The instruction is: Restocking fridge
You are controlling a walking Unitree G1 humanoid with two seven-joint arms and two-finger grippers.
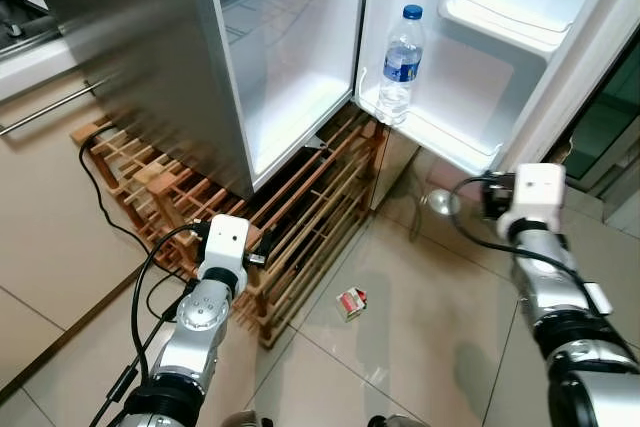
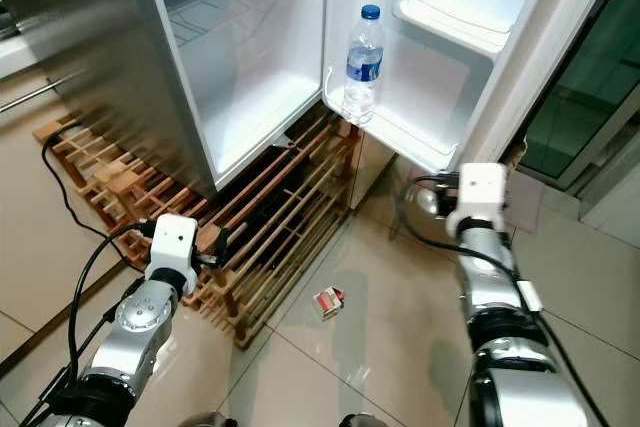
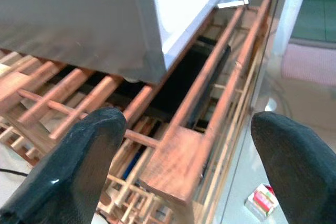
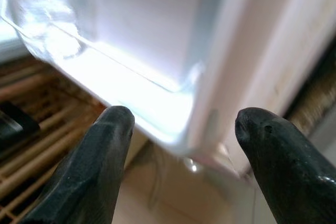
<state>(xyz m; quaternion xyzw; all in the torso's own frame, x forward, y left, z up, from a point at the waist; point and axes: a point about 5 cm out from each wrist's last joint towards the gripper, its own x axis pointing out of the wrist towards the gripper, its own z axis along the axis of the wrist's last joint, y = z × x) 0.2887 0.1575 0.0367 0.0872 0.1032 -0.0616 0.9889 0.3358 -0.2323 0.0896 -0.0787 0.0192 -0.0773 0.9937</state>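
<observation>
Fridge (image 1: 290,57) standing open, interior lit & bare white. The door (image 1: 560,37) is swung out to the robot's right, w/ a water bottle (image 1: 402,65), blue cap & blue label, upright in the lowest door shelf (image 1: 430,132), at the hinge end. A second door shelf higher up holds nothing visible.

Left claw (image 3: 181,166) is low, over the wooden rack (image 1: 290,217) that lies on the floor under and in front of the fridge. Fingers spread wide, nothing between them; wrist view looks down onto the rack's slats and a wooden block at its corner. Left arm reaches in from the bottom left, black cable trailing beside it.

Right claw (image 4: 181,156) is up near the bottom outer corner of the open door, also spread wide & empty, close to the door's lower shelf but whether it's touching I can't tell. Bottle sits well apart from it, at the far end of that shelf.

On the floor tiles (image 1: 420,347), betw. the two arms, a small red-and-white packet (image 1: 351,302) lies just beside the rack's edge. Silver drawer handle (image 1: 50,107) at the far left.
</observation>
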